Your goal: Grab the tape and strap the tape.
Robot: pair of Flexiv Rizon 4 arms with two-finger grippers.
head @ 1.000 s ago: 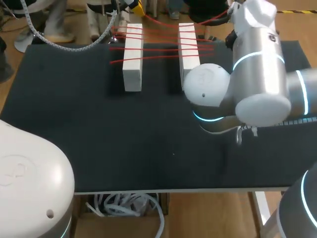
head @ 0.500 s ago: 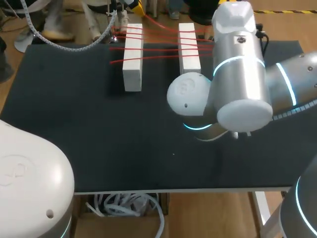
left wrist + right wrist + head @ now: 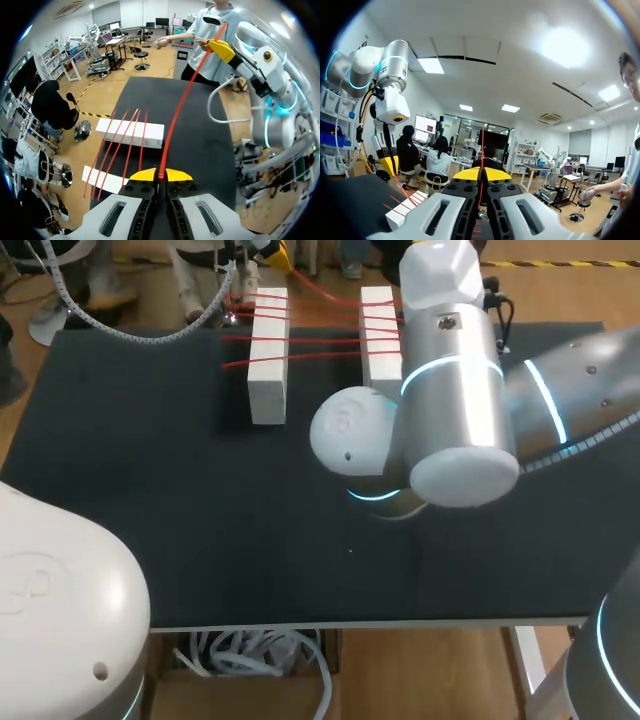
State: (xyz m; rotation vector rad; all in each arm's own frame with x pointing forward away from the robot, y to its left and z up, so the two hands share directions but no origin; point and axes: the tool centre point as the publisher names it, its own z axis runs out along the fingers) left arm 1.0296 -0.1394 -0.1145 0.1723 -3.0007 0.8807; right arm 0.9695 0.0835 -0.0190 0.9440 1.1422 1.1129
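Two white blocks (image 3: 267, 360) (image 3: 378, 325) lie side by side at the far end of the black table (image 3: 150, 490), with several strands of red tape (image 3: 320, 335) stretched across them. My left gripper (image 3: 161, 175) is shut on the tape (image 3: 180, 105), which runs slack over the table to my right gripper (image 3: 222, 49). In the right wrist view my right gripper (image 3: 481, 172) is shut on a strand of tape (image 3: 482, 150) that rises from between its fingers. In the head view the right arm (image 3: 450, 390) hides its own gripper. The left gripper (image 3: 270, 252) shows only at the far edge.
A grey cable (image 3: 150, 330) of the left arm loops over the table's far left corner. The left arm's white shoulder (image 3: 60, 610) covers the near left corner. My right arm hangs over the table's middle right and hides part of the right block.
My right arm has swung to the left over the table and now covers more of the right block. The blocks, the tape strands and the left gripper have stayed put.
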